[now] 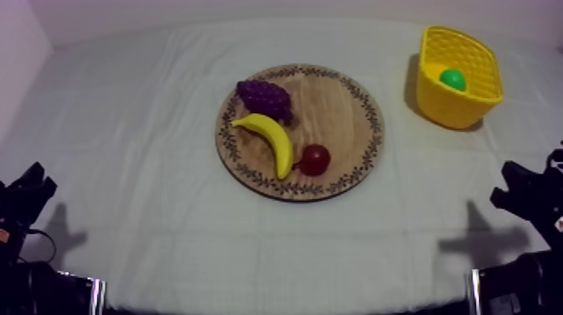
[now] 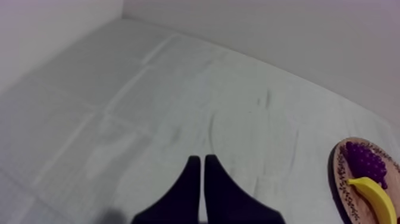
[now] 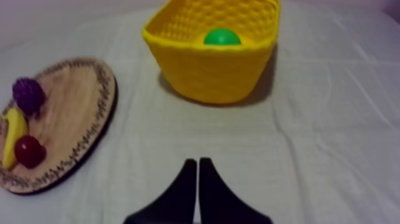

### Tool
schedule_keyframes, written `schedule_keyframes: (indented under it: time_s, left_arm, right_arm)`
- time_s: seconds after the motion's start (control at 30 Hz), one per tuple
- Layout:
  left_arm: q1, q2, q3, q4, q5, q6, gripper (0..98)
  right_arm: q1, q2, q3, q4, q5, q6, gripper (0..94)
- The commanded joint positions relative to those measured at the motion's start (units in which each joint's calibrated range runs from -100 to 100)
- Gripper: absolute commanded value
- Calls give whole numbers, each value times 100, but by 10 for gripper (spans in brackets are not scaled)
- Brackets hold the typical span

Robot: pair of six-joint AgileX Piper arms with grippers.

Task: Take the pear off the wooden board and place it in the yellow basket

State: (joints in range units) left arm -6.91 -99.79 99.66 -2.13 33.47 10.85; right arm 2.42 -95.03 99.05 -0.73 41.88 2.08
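Observation:
A green pear lies inside the yellow basket at the far right of the table; its top peeks over the basket rim. The round wooden board in the middle carries a bunch of grapes, a banana and a small red fruit. My left gripper is raised at the left, its fingers together as a narrow wedge over bare cloth. My right gripper is raised at the right, shut, pointing toward the basket.
The board's edge with grapes and banana lies off to the side of my left gripper. Beside my right gripper, the board holds the grapes, banana and red fruit. Walls bound the table's far side.

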Motion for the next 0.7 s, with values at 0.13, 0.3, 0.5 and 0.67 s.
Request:
schedule_keyframes:
  time_s: [0.13,0.3,0.5,0.67]
  left_arm:
    - [-1,-4,0,1,0,1,1]
    - [-1,-4,0,1,0,1,1]
    - [-1,-4,0,1,0,1,1]
    - [-1,-4,0,1,0,1,1]
  right_arm:
    - [-65,-61,63,-28,-388,733,6]
    - [-72,-63,71,-31,-423,984,6]
    - [-74,-64,72,-32,-429,1000,6]
    - [-74,-64,72,-32,-430,1001,6]
